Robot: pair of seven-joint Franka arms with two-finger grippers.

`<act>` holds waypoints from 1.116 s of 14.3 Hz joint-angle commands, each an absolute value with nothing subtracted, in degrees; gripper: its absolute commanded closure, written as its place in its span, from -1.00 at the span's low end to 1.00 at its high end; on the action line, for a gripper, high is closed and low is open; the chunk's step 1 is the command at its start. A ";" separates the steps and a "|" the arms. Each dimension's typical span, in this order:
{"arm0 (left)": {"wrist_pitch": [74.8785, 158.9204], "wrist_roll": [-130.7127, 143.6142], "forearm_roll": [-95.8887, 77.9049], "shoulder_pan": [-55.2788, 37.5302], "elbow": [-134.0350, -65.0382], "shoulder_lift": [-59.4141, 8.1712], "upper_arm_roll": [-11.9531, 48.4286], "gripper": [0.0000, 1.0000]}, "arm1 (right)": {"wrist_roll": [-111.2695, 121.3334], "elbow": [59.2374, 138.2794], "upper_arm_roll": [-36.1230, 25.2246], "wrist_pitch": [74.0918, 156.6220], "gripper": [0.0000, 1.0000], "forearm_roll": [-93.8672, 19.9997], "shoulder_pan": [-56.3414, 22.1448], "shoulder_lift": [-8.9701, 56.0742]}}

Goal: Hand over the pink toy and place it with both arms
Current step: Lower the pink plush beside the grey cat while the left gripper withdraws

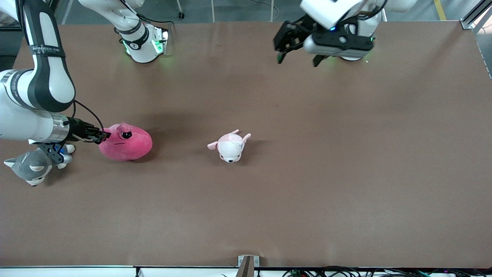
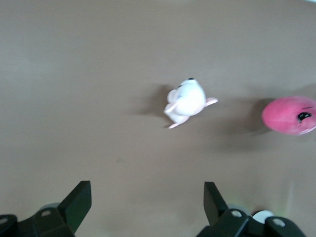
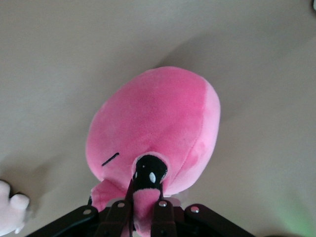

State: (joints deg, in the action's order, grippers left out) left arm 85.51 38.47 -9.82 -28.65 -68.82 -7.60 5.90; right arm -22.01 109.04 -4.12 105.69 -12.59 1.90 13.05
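Table: brown tabletop runs the whole width, with both arm bases along its edge farthest from the front camera.
Pink toy: round hot-pink plush toward the right arm's end of the table, about midway between the bases and the front camera; dark sleepy eyes and small bumps show on top. Whether it rests on the brown surface or hangs just above it, I cannot tell.
Right gripper: black gripper at the pink toy's end that faces the right arm's end of the table; its jaws are pinched onto a small pink bump of the plush beside the dark eye, seen clearly in the right wrist view.
Left gripper: black gripper up in the air over the table just in front of the left arm's base, moving fast toward the left arm's end of the table; jaws spread wide with nothing between them, fingers well apart.
Small pink-and-white plush: animal toy lying near the table's middle, apart from the pink toy.
Grey-and-white dog plush: lies at the right arm's end, partly under that arm's wrist.
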 commanded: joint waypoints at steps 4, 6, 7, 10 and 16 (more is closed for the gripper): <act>84.46 16.64 -8.09 -16.90 -83.38 4.38 6.33 -1.00 | -13.01 117.24 -3.08 111.27 0.98 -16.61 6.94 11.34; 84.38 11.89 -5.12 -13.99 -87.52 7.19 6.33 -1.00 | -12.92 117.25 -3.08 111.27 0.97 -16.70 7.12 11.42; 84.38 10.56 -3.62 -13.02 -89.28 7.99 6.33 -1.00 | -12.92 117.25 -3.08 111.36 0.94 -16.70 7.12 11.51; 84.38 10.63 -2.55 -9.15 -90.88 7.65 6.33 -1.00 | -13.01 116.90 -3.08 111.18 0.54 -16.70 7.12 11.60; 85.60 10.28 2.81 -5.38 -90.44 5.98 6.24 -1.00 | -11.96 110.49 -2.73 109.16 -1.00 -14.69 6.24 11.51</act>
State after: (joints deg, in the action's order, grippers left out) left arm 84.35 11.21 1.83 -8.23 -90.25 6.00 5.73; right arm -13.23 112.45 -3.36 110.45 -14.87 6.11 12.72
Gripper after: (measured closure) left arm 0.000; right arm 0.322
